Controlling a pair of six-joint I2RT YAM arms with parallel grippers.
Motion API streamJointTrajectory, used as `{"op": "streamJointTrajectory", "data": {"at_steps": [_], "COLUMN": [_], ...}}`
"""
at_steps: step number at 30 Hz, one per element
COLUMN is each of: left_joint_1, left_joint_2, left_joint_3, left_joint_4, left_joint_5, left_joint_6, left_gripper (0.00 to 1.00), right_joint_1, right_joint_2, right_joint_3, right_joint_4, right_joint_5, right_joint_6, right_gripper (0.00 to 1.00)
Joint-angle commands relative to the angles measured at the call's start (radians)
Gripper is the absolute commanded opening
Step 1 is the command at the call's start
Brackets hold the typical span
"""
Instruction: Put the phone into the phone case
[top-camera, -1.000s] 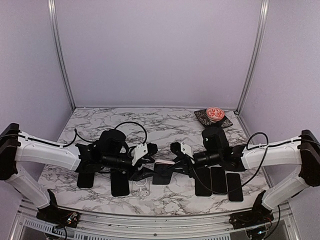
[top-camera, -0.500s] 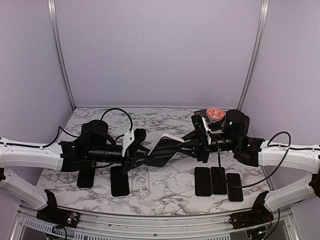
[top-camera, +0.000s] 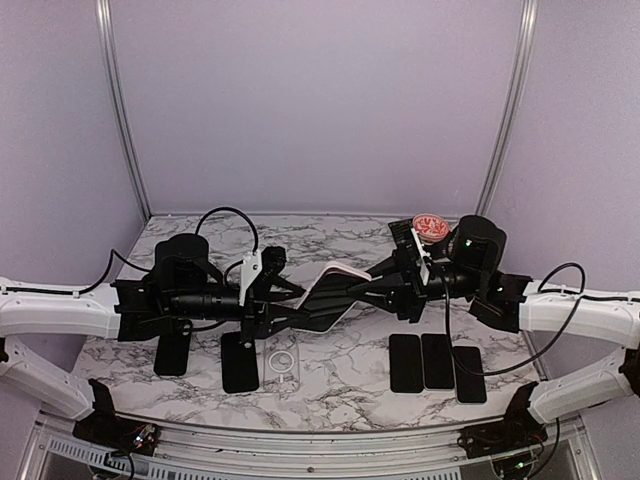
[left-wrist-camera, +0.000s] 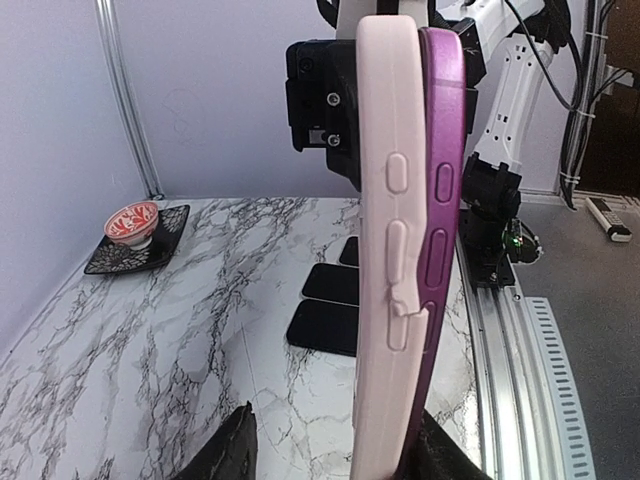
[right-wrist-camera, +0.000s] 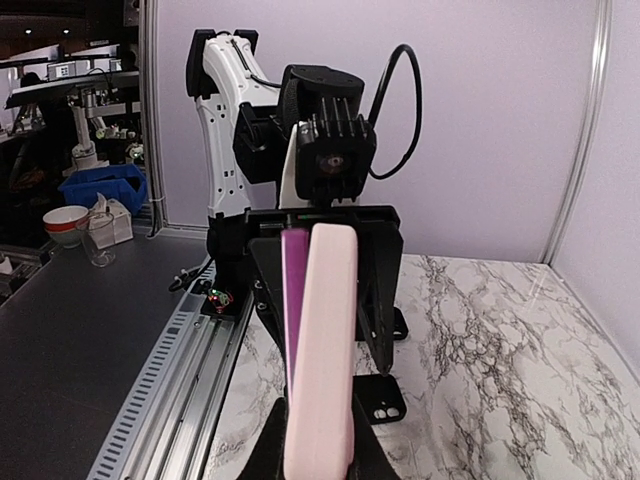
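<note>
Closest to the arms, flat black phones lay on the marble table (top-camera: 340, 375). There were two on the left (top-camera: 239, 362) and three in a row on the right (top-camera: 437, 360). A clear case (top-camera: 282, 362) with a ring on it lay between the two groups.

Just past them, both arms met over the middle of the table. They held the task's things up in the air, off the marble. The pink phone case (left-wrist-camera: 385, 250) and the purple phone (left-wrist-camera: 440, 200) stood on edge, pressed flat against each other. The purple side showed all along the pink side, so the phone was not sunk into the case.

The right gripper (right-wrist-camera: 318, 460) had its fingers squeezed in on both sides of the pair, pinching the case and phone together.

The left gripper (left-wrist-camera: 335, 445) came in from the other end with its fingers spread. One finger (left-wrist-camera: 445, 460) sat right by the phone. The other finger (left-wrist-camera: 232, 445) stood apart from the case, with marble showing in the gap.

Far back on the right, a red and white bowl (top-camera: 430, 226) sat on a small dark tray (top-camera: 403, 232) near the back wall.
</note>
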Motion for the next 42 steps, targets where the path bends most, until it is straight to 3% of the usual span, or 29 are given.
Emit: {"op": "streamJointTrajectory", "data": {"at_steps": [1,4,7,10,13,14,16,20,21,24,28,31,38,41,42], "left_joint_1": [0.002,0.002,-0.001,-0.004,-0.005,-0.004,-0.004,-0.005,-0.005,-0.005,-0.009,-0.01,-0.012,-0.012,-0.012], "left_joint_2": [0.007,0.027,0.042,0.047,0.038,0.031,0.004,-0.024,-0.022,-0.014,-0.018,-0.021,-0.026,-0.028,-0.027], "left_joint_3": [0.065,0.092,0.106,0.113,0.102,0.093,0.064,0.019,0.023,0.036,0.038,0.038,0.034,0.032,0.032], "left_joint_4": [0.03,0.03,0.032,0.035,0.036,0.035,0.034,-0.004,-0.02,-0.051,-0.058,-0.064,-0.07,-0.07,-0.07], "left_joint_5": [-0.005,0.006,0.029,0.032,0.018,0.001,-0.061,-0.169,-0.186,-0.218,-0.225,-0.226,-0.222,-0.226,-0.226], "left_joint_6": [-0.021,-0.025,-0.031,-0.029,-0.013,0.0,0.034,0.143,0.158,0.194,0.213,0.22,0.222,0.221,0.222], "left_gripper": [0.38,0.27,0.26,0.0,0.0,0.0,0.0,0.0,0.0,0.0,0.0,0.0,0.0,0.0,0.0], "right_joint_1": [0.006,0.006,0.006,0.005,0.006,0.006,0.006,0.009,0.014,0.051,0.094,0.105,0.114,0.112,0.113], "right_joint_2": [-0.007,0.006,0.012,0.017,0.017,0.012,-0.005,-0.04,-0.041,-0.02,0.068,0.128,0.163,0.161,0.156], "right_joint_3": [0.081,0.089,0.09,0.09,0.093,0.101,0.126,0.158,0.165,0.206,0.305,0.372,0.39,0.393,0.391], "right_joint_4": [0.098,0.108,0.118,0.11,0.085,0.045,-0.09,-0.313,-0.336,-0.38,-0.498,-0.569,-0.545,-0.548,-0.554], "right_joint_5": [-0.047,-0.057,-0.057,-0.044,-0.033,-0.011,0.075,0.261,0.274,0.304,0.313,0.285,0.239,0.258,0.258], "right_joint_6": [0.02,0.029,0.029,0.016,0.0,-0.018,-0.104,-0.319,-0.367,-0.466,-0.56,-0.587,-0.578,-0.565,-0.57], "right_gripper": [0.0,0.0,0.0,0.0,0.05,0.14,0.47,0.73,0.88,0.92,0.86,0.74,0.36,0.06,0.0]}}
